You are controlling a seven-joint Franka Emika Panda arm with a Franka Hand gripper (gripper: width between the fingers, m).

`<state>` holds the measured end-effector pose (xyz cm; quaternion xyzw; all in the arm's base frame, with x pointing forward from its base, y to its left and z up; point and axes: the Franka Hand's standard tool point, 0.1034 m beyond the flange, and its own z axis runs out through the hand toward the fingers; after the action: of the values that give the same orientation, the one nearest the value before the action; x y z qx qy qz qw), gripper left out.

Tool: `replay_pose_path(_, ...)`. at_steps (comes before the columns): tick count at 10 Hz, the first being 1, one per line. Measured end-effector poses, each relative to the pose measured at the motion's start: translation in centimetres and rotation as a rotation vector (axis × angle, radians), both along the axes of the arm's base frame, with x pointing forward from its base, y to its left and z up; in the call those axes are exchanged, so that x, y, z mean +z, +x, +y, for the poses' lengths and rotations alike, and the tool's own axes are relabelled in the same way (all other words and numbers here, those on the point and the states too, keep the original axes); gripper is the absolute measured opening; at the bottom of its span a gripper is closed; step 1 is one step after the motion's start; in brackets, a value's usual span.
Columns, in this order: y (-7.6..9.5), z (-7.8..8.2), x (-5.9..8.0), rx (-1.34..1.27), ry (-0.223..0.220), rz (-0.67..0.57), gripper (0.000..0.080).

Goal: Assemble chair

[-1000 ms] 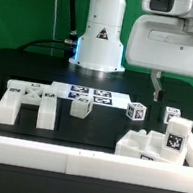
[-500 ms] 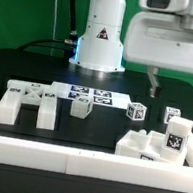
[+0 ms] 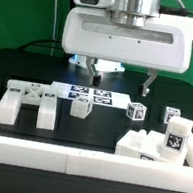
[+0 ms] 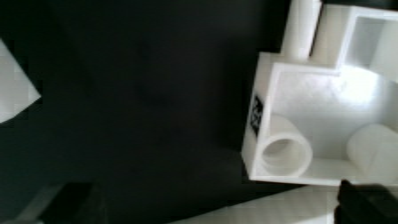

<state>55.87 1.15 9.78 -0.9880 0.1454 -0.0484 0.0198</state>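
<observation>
The chair is in loose white tagged parts on the black table. A notched frame (image 3: 25,101) lies at the exterior view's left, and a small block (image 3: 80,105) and a cube (image 3: 135,111) lie mid-table. A chunky piece (image 3: 142,147) with an upright block (image 3: 176,138) sits at the front right. My gripper (image 3: 118,83) hangs open and empty above the table's middle, its fingers (image 3: 147,85) wide apart. In the wrist view the gripper (image 4: 210,205) is open, and a white part with a round socket (image 4: 311,105) lies past the dark fingertips (image 4: 365,195).
The marker board (image 3: 85,93) lies flat behind the small block. A long low white border rail (image 3: 74,162) runs along the front edge. The robot base (image 3: 102,61) stands at the back. Another white edge (image 4: 15,85) shows in the wrist view.
The gripper has swung from the exterior view's right towards the middle and now fills the upper centre. The parts have not moved.
</observation>
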Motion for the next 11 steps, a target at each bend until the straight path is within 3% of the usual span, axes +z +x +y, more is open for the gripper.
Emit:
replay_pose_path(3,-0.1,0.0,-0.1,0.003,-0.001,0.001,0.0649)
replay_pose_path(4,-0.7,-0.7,-0.4,-0.006,-0.001,0.011,0.0649)
replay_pose_path(6,-3.8,-2.9,-1.9,-0.038,-0.012,0.054,0.0649)
replay_pose_path(8,-5.7,-4.9,-3.3,-0.018,-0.037,0.053,0.0649)
replay_pose_path(11,-6.1,-5.0,-3.7,-0.014,-0.038,0.066,0.0649)
